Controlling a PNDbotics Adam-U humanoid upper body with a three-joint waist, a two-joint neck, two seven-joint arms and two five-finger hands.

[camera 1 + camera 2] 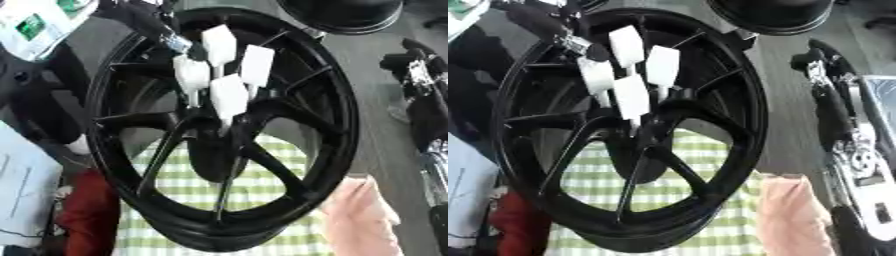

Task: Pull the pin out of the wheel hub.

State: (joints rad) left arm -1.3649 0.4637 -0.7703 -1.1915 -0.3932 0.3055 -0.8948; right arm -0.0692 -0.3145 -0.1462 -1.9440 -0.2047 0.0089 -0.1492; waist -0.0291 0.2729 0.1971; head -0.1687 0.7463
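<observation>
Wheel hub [223, 130], glossy black with thin spokes fanning out from its centre, fills the middle of both views and stands tilted over a green-and-white checked cloth [262, 185] that shows through the gaps between the spokes. A robot hand [219, 70] with black fingers [229, 95] reaches down from the upper left on a dark arm [144, 20] (by the side it enters from, this is the left hand), its dark fingertip at the top of the leftmost of four white blocks that stand on pins at the centre of the hub. Whether the fingers pinch anything cannot be told. At the right edge of the right eye view a second dark arm with silver parts [842, 125] runs downwards beside the wheel; its hand, with black fingers, is visible at the upper end. A red object [87, 215] lies at the lower left, and a pale pink cloth [363, 215] lies at the lower right, both just beside the rim.
</observation>
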